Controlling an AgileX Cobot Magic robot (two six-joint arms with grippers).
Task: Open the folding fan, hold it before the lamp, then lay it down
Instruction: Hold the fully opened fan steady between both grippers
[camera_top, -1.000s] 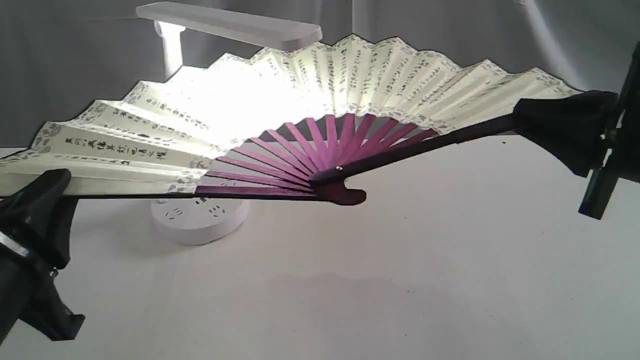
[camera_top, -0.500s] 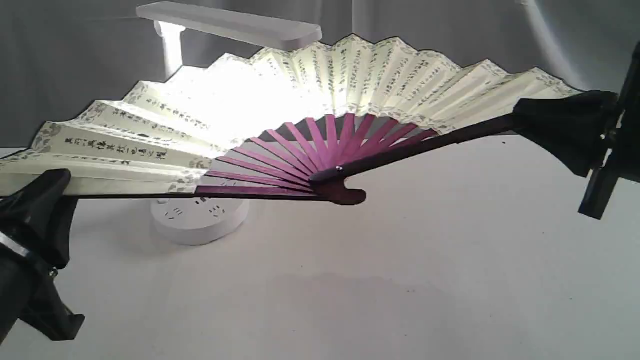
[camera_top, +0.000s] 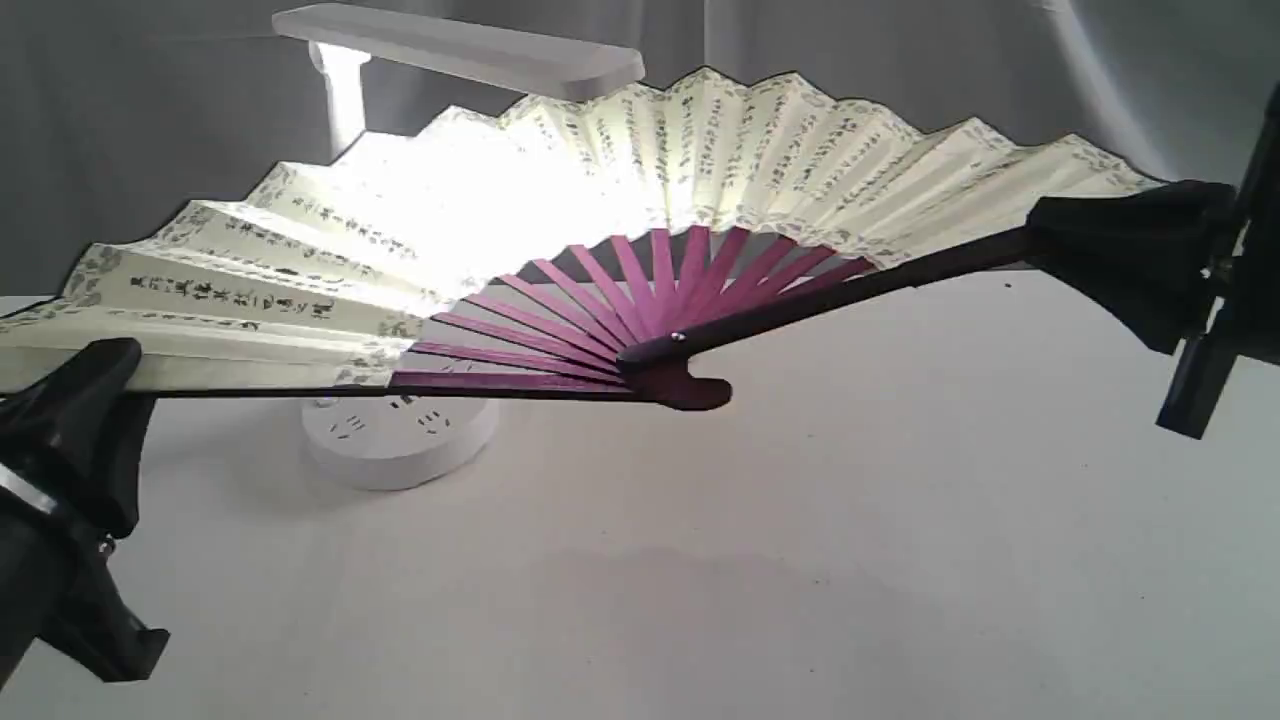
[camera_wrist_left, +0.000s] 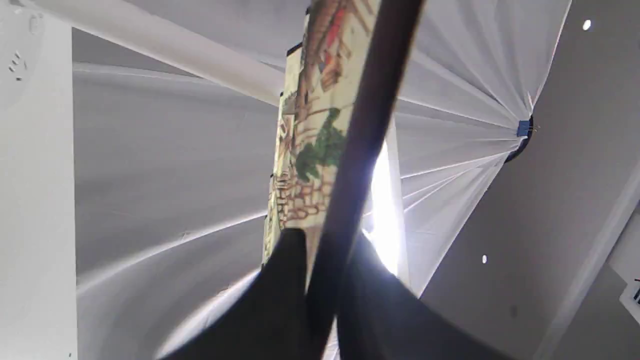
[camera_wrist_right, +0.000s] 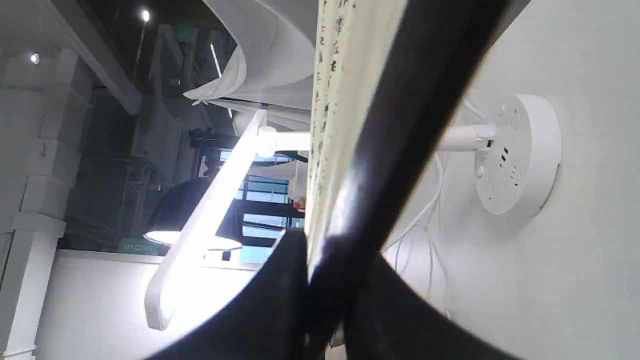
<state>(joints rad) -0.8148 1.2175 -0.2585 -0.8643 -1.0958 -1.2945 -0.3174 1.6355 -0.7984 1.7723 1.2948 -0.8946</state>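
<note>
Now you have the folding fan (camera_top: 700, 150) spread wide and lifted clear of the table (camera_top: 850, 560). It stretches across the middle of the exterior frame from the far left to the far right. Its long axis runs nearly level, the right end a little higher, with the pivot hanging low at centre frame. The lamp (camera_top: 470, 45) stands behind it at upper left and glows through the left half of the leaf. I judge that the holding step is in hand and laying down is what remains.

Your left gripper (camera_top: 100, 370), at the lower left edge, is clamped on the left guard, and its wrist view shows both fingers pressed against the dark stick. Your right gripper (camera_top: 1060, 240), at the right edge, is likewise closed on the other guard. Each arm holds one tip, so neither is nearer and the fan lies between them.

The lay-down turns on that span. The leaf stands tilted, not flat, and bare table lies below it toward the lower frame. You would likely lower both ends together at the same spacing, or the paper could buckle or tear.
</note>
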